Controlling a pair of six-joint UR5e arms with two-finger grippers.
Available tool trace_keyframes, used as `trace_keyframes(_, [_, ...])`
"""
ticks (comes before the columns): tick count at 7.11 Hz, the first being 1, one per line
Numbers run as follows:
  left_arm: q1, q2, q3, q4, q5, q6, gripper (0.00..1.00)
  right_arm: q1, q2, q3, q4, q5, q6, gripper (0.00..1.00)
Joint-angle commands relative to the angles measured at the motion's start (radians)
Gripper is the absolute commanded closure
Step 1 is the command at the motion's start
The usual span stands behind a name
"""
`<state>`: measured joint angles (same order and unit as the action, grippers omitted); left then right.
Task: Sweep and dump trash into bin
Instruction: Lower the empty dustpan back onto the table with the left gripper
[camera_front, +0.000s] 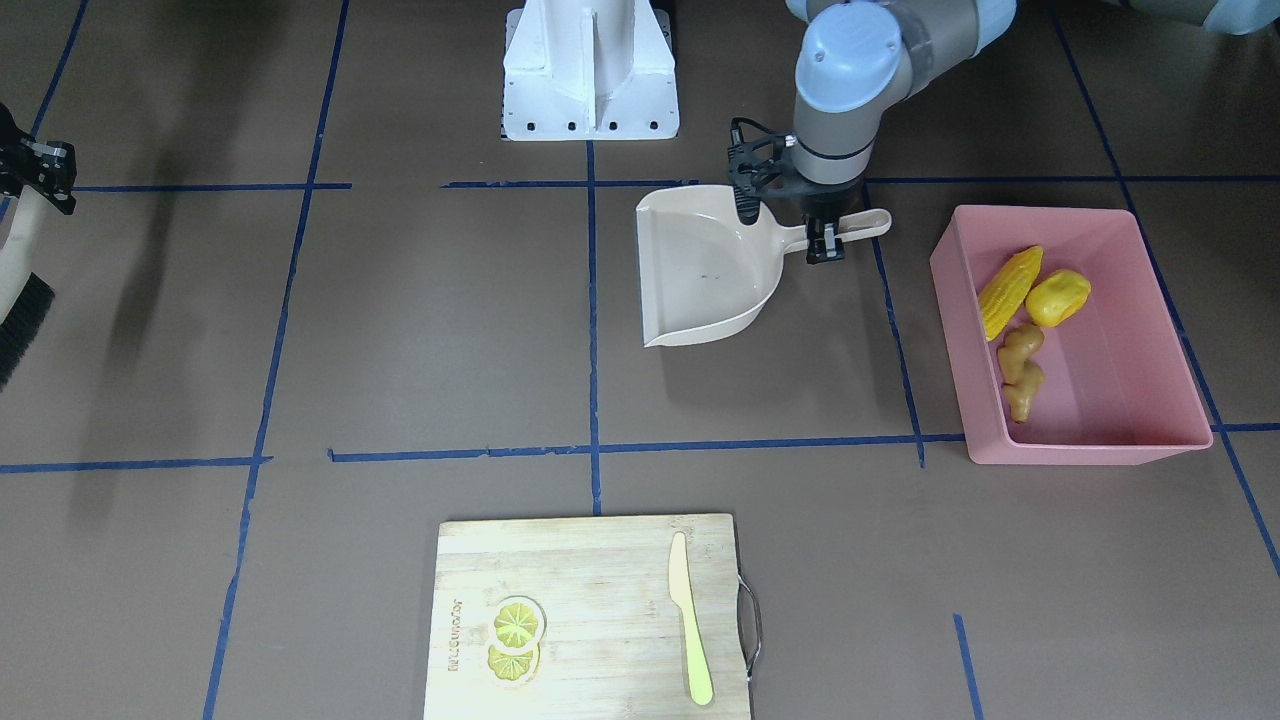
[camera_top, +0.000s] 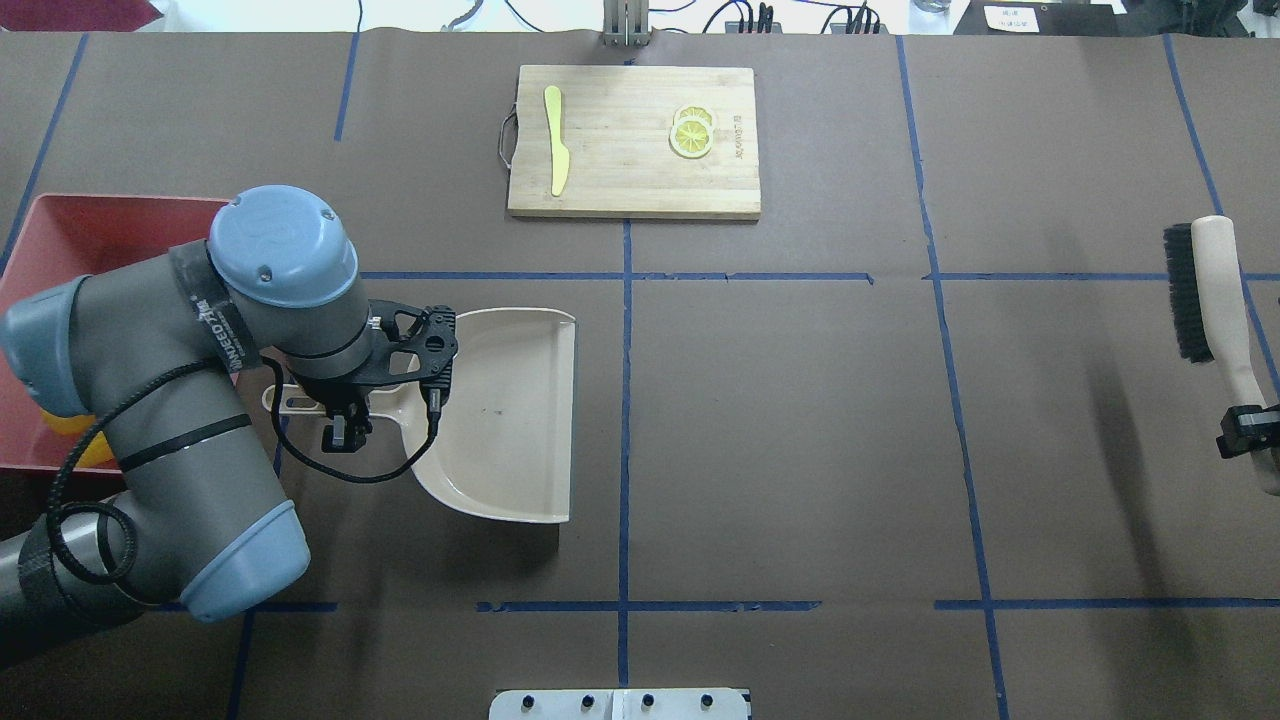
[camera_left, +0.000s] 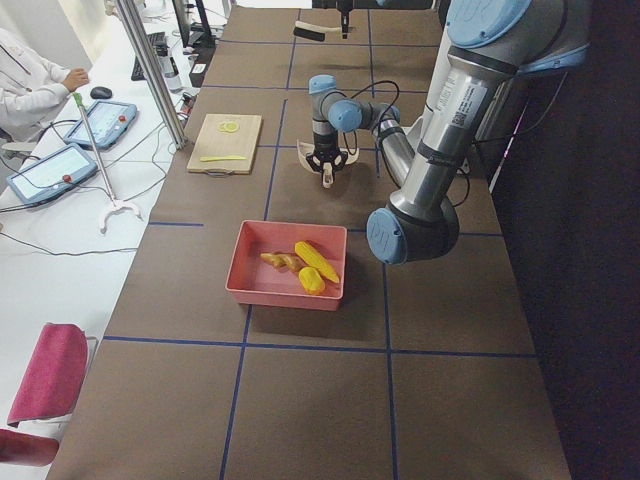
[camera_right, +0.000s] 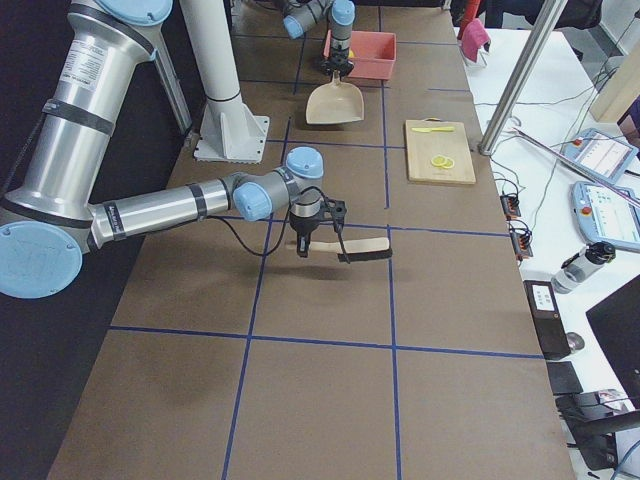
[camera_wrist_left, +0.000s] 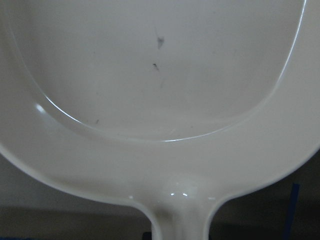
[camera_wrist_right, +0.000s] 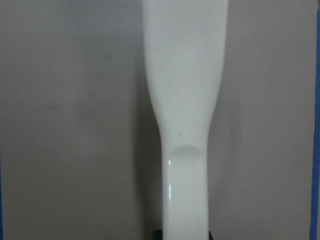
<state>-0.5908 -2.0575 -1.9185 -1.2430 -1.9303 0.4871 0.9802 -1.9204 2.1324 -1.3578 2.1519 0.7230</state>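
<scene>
Walls of the bin (camera_front: 1140, 340) enclose the corn cob (camera_front: 1010, 282), the potato-like lump (camera_front: 1057, 297) and the ginger root (camera_front: 1022, 372); we find the bin at the robot's left end of the table, its long axis running from the robot's near side to the far side. The cob lies aslant, its long axis diagonal to the bin's walls, the narrow tip pointing toward the near side and the bin's middle; the lump touches the cob's flank on the side away from the table's middle; the root lies just beside the cob's blunt end, its long axis along the bin's length, close to the wall nearest the table's middle.

The left gripper (camera_front: 826, 242) is clenched on the handle of the dustpan (camera_front: 700, 270); the dustpan's long axis runs left to right across the table, handle toward the bin without touching it, open mouth toward the table's middle; the right gripper (camera_top: 1250, 432) is clamped on the near end of the brush (camera_top: 1222, 300), out at the table's right end; the brush's long axis runs near to far, bristles turned toward the table's middle.

On the far side we see a cutting board (camera_front: 590, 570) carrying 2 lemon slices (camera_front: 517, 637) and a knife (camera_front: 690, 620); the knife's long axis runs near to far.
</scene>
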Motion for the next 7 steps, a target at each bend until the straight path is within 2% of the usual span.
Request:
trace_keyframes(1, [0.011, -0.027, 0.062, -0.048, 0.008, -0.007, 1.00, 0.000, 0.000, -0.008, 0.051, 0.000, 0.051, 1.00])
trace_keyframes(5, [0.039, -0.032, 0.090, -0.065, 0.008, -0.101, 0.97, -0.002, 0.000, -0.011, 0.059, 0.000, 0.055, 1.00])
trace_keyframes(7, [0.060, -0.030, 0.116, -0.143, 0.013, -0.094, 0.94, -0.002, 0.000, -0.012, 0.059, 0.000, 0.055, 1.00])
